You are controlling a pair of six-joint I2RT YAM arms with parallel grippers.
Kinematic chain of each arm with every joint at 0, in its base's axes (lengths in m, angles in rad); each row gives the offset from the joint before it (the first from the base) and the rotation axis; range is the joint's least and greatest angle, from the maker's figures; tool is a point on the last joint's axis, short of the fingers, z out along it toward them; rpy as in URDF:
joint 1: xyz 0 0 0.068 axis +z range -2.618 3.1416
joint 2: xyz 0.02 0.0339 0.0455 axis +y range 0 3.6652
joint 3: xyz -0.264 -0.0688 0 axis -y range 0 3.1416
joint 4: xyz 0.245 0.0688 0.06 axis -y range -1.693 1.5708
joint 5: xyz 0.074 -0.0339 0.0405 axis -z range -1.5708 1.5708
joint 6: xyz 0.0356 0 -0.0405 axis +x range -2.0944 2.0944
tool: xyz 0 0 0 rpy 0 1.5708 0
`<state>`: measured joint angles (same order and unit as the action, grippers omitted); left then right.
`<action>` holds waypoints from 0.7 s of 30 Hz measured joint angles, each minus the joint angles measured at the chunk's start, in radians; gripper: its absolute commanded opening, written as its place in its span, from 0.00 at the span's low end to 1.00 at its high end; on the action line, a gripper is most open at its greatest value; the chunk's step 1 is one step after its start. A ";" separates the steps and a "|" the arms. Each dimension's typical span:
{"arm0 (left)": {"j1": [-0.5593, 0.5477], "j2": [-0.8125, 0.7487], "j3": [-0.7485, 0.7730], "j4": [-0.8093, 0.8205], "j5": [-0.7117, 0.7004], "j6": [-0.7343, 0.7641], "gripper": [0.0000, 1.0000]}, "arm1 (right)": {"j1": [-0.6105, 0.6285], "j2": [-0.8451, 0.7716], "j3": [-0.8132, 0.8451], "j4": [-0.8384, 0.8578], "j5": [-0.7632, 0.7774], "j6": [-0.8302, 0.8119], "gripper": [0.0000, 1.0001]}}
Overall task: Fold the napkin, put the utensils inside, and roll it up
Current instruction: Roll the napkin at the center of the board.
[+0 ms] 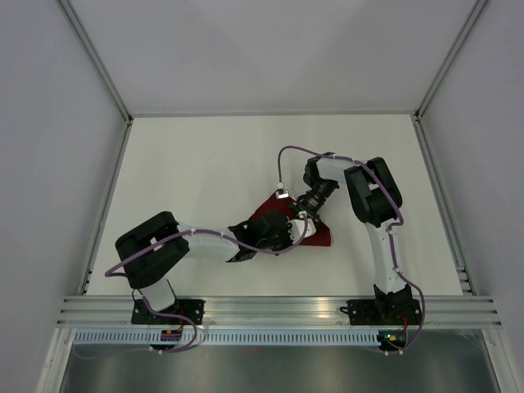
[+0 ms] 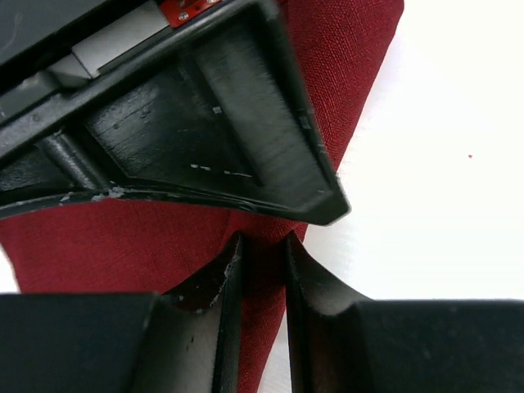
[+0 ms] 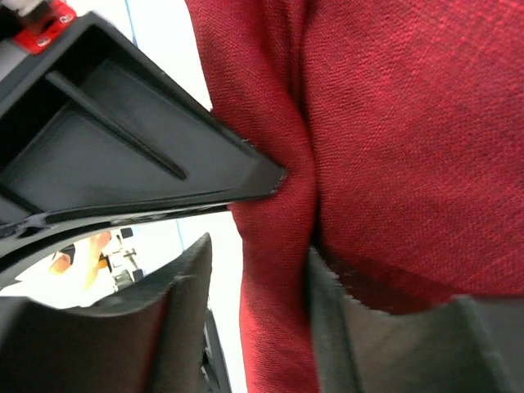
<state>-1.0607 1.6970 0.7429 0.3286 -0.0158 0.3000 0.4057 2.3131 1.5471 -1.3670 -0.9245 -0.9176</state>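
Observation:
The dark red napkin (image 1: 321, 237) lies bunched near the table's middle, with both grippers meeting over it. In the left wrist view my left gripper (image 2: 262, 242) is shut on a thin ridge of napkin (image 2: 123, 246) that fills the narrow gap between its fingers. In the right wrist view my right gripper (image 3: 258, 246) is open. A rolled fold of napkin (image 3: 409, 123) runs between its jaws against the right finger, and a bright gap shows beside the left one. From above, the left gripper (image 1: 274, 233) and right gripper (image 1: 301, 211) almost touch. No utensils are in sight.
The white table (image 1: 205, 164) is walled by grey panels, with aluminium rails along its near edge (image 1: 278, 309). A purple cable (image 1: 286, 155) loops above the right arm. Each wrist view is partly blocked by a finger of the other gripper (image 2: 246, 123).

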 measured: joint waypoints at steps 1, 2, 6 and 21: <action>0.015 0.000 0.003 -0.004 0.028 -0.011 0.02 | -0.002 -0.006 -0.001 -0.001 0.000 0.003 0.59; 0.030 0.000 0.008 -0.010 0.058 -0.023 0.02 | -0.003 -0.012 -0.002 -0.001 0.002 0.003 0.62; 0.085 0.011 0.039 -0.048 0.169 -0.057 0.02 | -0.006 -0.048 -0.019 0.018 0.007 0.005 0.64; 0.266 0.146 0.234 -0.252 0.555 -0.152 0.02 | -0.148 -0.438 -0.261 0.451 0.106 0.129 0.67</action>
<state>-0.7944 1.8435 0.9768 0.0765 0.5392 0.1482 0.2573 1.8755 1.2858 -0.9161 -0.8185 -0.7891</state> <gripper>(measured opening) 0.265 0.661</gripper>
